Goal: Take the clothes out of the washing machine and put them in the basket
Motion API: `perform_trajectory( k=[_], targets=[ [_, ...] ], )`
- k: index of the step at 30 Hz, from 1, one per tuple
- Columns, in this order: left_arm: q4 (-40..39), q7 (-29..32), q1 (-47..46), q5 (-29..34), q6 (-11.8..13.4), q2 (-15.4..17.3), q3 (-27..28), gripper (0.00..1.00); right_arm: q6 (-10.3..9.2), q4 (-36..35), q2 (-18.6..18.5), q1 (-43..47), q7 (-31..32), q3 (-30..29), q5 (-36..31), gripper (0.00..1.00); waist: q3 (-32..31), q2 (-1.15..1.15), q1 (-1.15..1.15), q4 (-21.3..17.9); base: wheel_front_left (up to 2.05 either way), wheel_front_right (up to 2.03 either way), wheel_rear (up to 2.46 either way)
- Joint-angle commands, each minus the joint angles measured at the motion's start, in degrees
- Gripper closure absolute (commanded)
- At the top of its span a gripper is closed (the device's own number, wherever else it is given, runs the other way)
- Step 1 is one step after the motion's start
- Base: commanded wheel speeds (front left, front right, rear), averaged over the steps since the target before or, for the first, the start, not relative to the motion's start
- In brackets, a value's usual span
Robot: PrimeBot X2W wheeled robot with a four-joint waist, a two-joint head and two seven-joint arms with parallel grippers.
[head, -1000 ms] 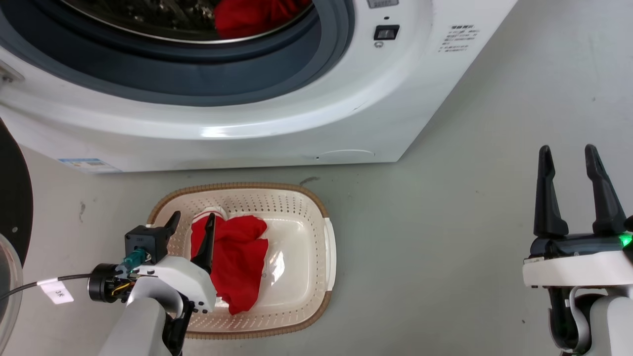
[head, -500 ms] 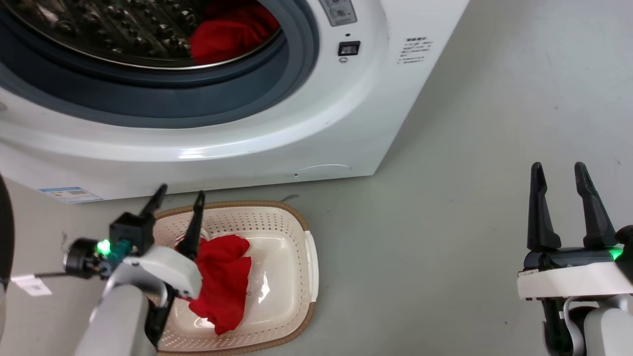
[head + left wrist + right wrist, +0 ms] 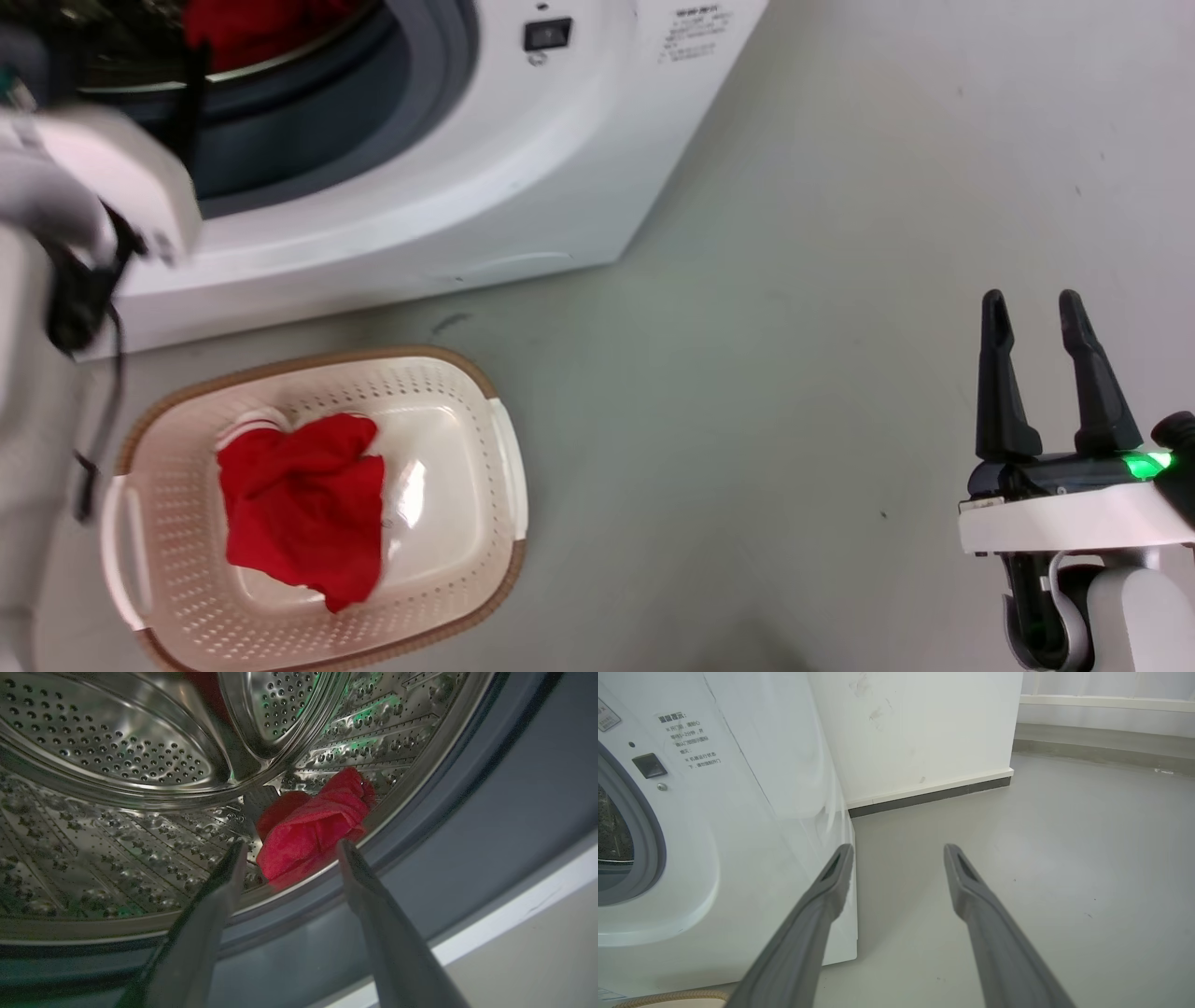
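Emptily open, left end effector (image 3: pixel 292 844) faces the clothes (image 3: pixel 314 826); right end effector (image 3: pixel 899 849) likewise open.

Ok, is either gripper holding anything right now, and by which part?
Nothing is held. The left gripper is open, pointed at the red garment in the drum, not closed on it. The right gripper is open above the floor.

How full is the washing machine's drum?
Not empty: one crumpled red garment lies near the steel drum's front rim, just ahead of the open left gripper.
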Motion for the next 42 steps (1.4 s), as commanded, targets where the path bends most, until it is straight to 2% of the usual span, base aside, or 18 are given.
perform_trajectory(
  k=[1,2,3,4,8,11,18,25,34,35,36,38,42],
  targets=[
    [-0.1,0.6,-1.4,-0.5,0.1,0.1,-0.2,0.0,-0.04,-0.2,0.1,-0.9,-0.1,0.2,0.4,0.0,3.0,0.0,0.0,-2.5,0.0,0.0,0.0],
    [0.6,5.8,-6.4,-1.4,0.1,2.1,-1.3,0.0,-0.04,-0.5,0.1,-1.3,-0.1,0.8,1.4,0.0,5.2,0.0,0.0,-3.5,0.0,0.0,0.0],
    [1.2,8.4,-9.0,-2.2,0.1,2.7,-1.8,0.0,-0.04,-0.6,0.1,-1.5,-0.1,1.1,1.8,0.0,6.2,0.0,0.0,-4.0,0.0,0.0,0.0],
    [1.2,8.4,-9.0,-2.2,0.1,2.7,-1.8,0.0,-0.04,-0.6,0.1,-1.5,-0.1,1.1,1.8,0.0,6.2,0.0,0.0,-4.0,0.0,0.0,0.0],
    [2.2,18.0,-18.7,-4.1,0.1,5.9,-6.1,0.0,-0.04,-0.9,0.1,-1.8,-0.1,2.8,3.9,0.0,10.0,0.0,0.0,-6.3,0.0,0.0,0.0],
    [5.0,24.9,-24.7,-7.9,0.1,6.2,-6.1,0.0,-0.04,-1.0,0.1,-1.9,-0.1,4.8,4.8,0.0,12.3,0.0,0.0,-7.7,0.0,0.0,0.0],
    [13.5,36.8,-36.6,-9.6,0.3,7.4,-5.9,0.0,-0.04,-1.7,0.1,-2.4,-0.1,8.0,7.4,0.0,16.3,0.0,0.0,-11.4,0.0,0.0,0.0],
    [18.8,43.2,-41.7,-8.9,0.2,8.6,-8.2,0.0,-0.04,-2.0,0.1,-2.3,-0.1,9.0,8.8,0.0,18.8,0.0,0.0,-13.1,0.0,0.0,0.0],
    [22.5,47.1,-41.7,-10.3,0.1,7.9,-10.4,0.0,-0.04,-2.4,0.1,-2.3,-0.1,9.0,9.5,0.0,20.0,0.0,0.0,-12.8,0.0,0.0,0.0],
    [22.6,47.2,-41.7,-10.5,0.1,7.9,-10.6,0.52,-0.04,-2.4,0.1,-2.4,-0.1,9.0,9.6,0.0,20.2,0.0,0.0,-12.8,0.0,0.0,0.0],
    [22.7,47.7,-41.6,-11.0,0.0,7.8,-10.9,1.0,-0.04,-2.4,0.1,-2.5,-0.1,9.0,9.6,0.0,20.2,0.0,0.0,-12.7,0.0,0.0,0.0],
    [22.2,48.0,-41.3,-12.0,0.0,7.8,-11.5,1.0,-0.04,-2.5,0.1,-2.7,-0.1,8.7,9.7,0.0,20.3,0.0,0.0,-12.6,0.0,0.0,0.0],
    [20.8,44.3,-42.0,-12.5,0.0,9.3,-11.7,1.0,-0.04,-2.2,0.1,-3.3,-0.1,8.6,9.4,0.0,20.1,0.0,0.0,-12.7,0.0,0.0,0.0]
  ],
)
